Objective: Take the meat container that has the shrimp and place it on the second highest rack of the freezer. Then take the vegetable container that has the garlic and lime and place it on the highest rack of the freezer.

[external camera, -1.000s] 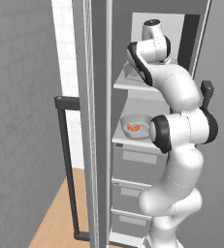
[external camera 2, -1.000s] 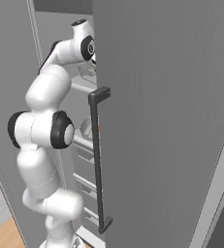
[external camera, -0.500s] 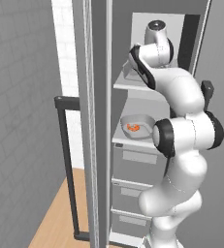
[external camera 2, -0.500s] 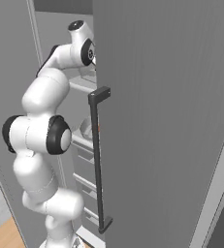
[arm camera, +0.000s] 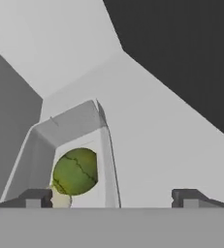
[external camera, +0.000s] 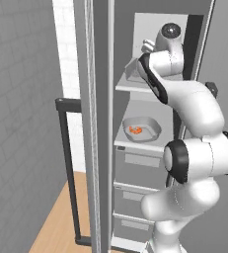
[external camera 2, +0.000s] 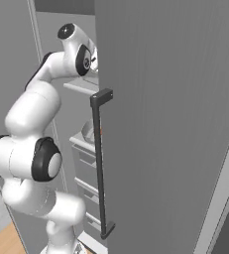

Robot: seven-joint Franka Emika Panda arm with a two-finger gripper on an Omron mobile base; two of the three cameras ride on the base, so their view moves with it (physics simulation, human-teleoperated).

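while fingers (arm camera: pixel 112 197) spread, released, lime (arm camera: pixel 75 171) + garlic (arm camera: pixel 61 200) sit in veg container (arm camera: pixel 70 131).

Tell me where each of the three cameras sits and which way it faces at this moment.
Left base view: behind the arm's left, looking forward into the open freezer; the arm rises lower right past the meat container with the shrimp.
Right base view: behind its right, facing the freezer door's handle; the arm climbs at left.
Hand view: on the hand, looking along the open gripper at the lime and garlic in their container.
Both base views share the arm and freezer shelves.
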